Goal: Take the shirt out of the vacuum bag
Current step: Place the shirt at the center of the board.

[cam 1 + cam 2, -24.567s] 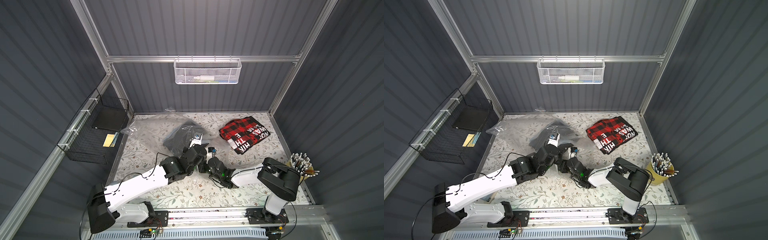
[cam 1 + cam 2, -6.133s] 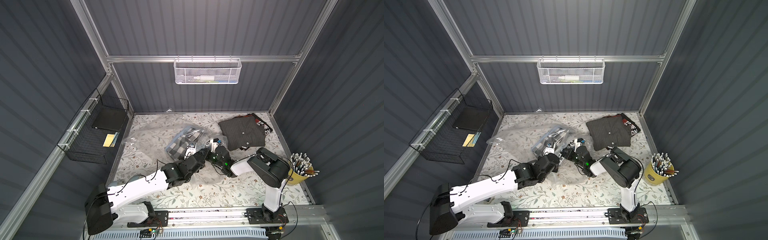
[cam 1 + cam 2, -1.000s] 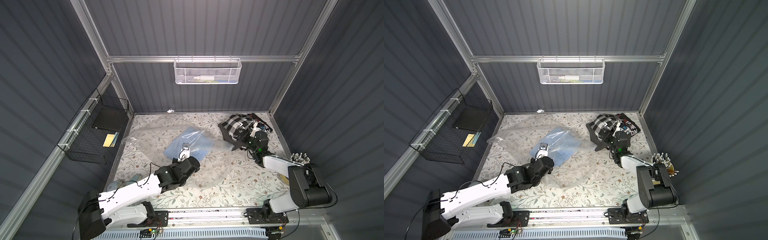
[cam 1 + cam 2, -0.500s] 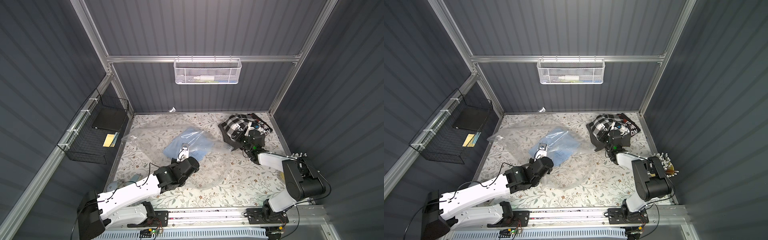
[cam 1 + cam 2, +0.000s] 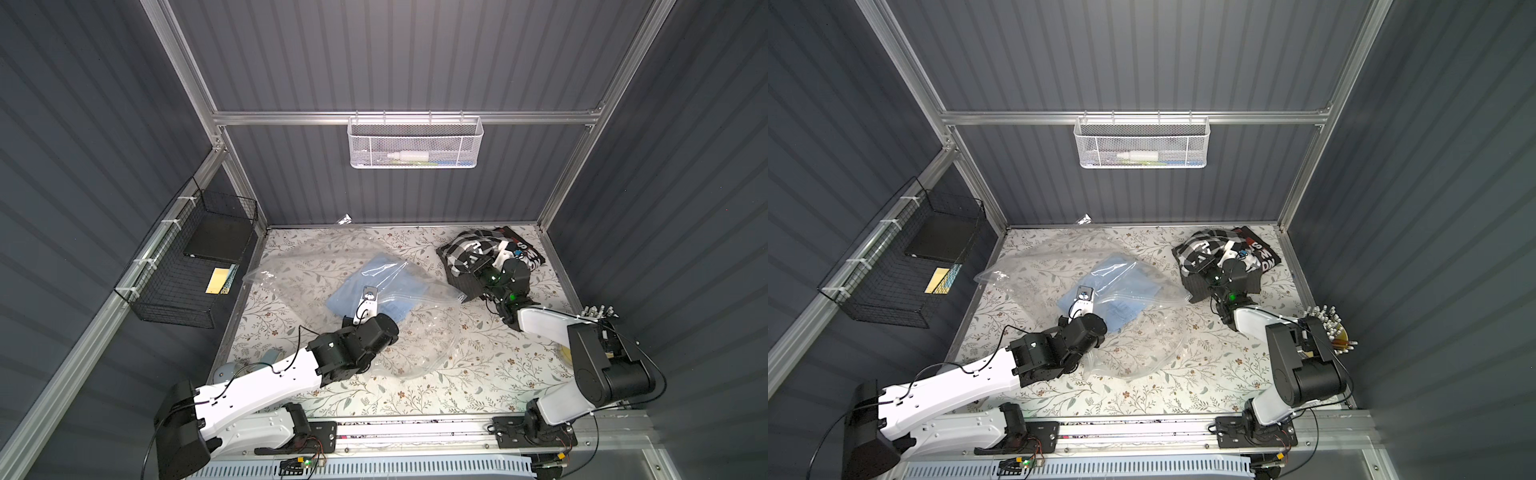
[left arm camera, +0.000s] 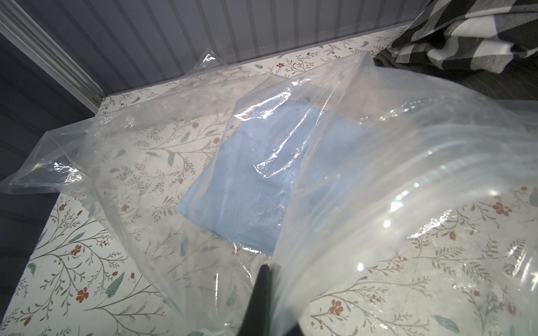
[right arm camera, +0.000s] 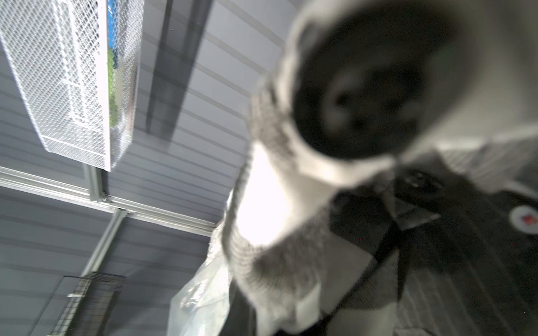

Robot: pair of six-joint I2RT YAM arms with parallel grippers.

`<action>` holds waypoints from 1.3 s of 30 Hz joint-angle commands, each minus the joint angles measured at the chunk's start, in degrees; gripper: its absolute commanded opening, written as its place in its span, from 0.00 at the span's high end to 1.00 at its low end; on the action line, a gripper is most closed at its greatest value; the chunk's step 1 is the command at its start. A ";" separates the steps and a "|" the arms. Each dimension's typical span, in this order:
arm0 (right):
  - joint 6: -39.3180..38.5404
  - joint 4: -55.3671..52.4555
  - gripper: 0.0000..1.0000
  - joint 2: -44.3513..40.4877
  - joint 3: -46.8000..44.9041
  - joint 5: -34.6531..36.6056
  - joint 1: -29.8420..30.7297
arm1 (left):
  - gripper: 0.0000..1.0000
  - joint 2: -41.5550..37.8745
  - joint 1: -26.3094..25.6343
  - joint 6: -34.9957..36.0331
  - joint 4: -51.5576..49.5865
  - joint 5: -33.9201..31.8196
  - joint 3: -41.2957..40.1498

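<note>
I see the vacuum bag [image 5: 316, 266] is clear, and the shirt [image 5: 353, 286] in it is plain light blue. The checked shirt [image 5: 465, 249] is black and white. The table cover [image 5: 457, 386] is white with green leaves and small red flowers.

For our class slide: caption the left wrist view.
Left gripper pinches the clear vacuum bag, a folded blue shirt inside.

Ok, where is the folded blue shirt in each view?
In a top view: blue shirt mid-table, inside the vacuum bag.
In a top view: same place.
In the left wrist view: middle of the picture, under clear plastic.
In the right wrist view: not in it.
Shared landmark: the black-and-white checked shirt, in all four.
</note>
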 commanded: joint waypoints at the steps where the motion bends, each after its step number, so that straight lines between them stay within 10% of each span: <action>1: 5.36 8.65 1.00 0.00 -3.41 -1.53 0.63 | 1.00 -0.71 -0.10 0.97 -0.54 -1.77 0.78; 12: 4.49 15.27 1.00 6.34 -13.37 2.22 3.60 | 1.00 -0.21 -0.11 1.46 -0.19 -1.15 0.86; 19: 3.59 15.56 0.47 4.97 -17.12 4.65 2.24 | 1.00 0.00 -0.11 1.85 -0.26 -0.70 0.98; 32: -4.34 -10.19 0.29 -23.62 -16.19 13.46 -4.00 | 1.00 0.42 -0.12 2.35 0.34 0.08 0.82; 39: -2.49 -17.60 0.27 -20.57 -9.42 4.61 -14.06 | 1.00 1.12 -0.12 1.90 0.59 0.68 0.65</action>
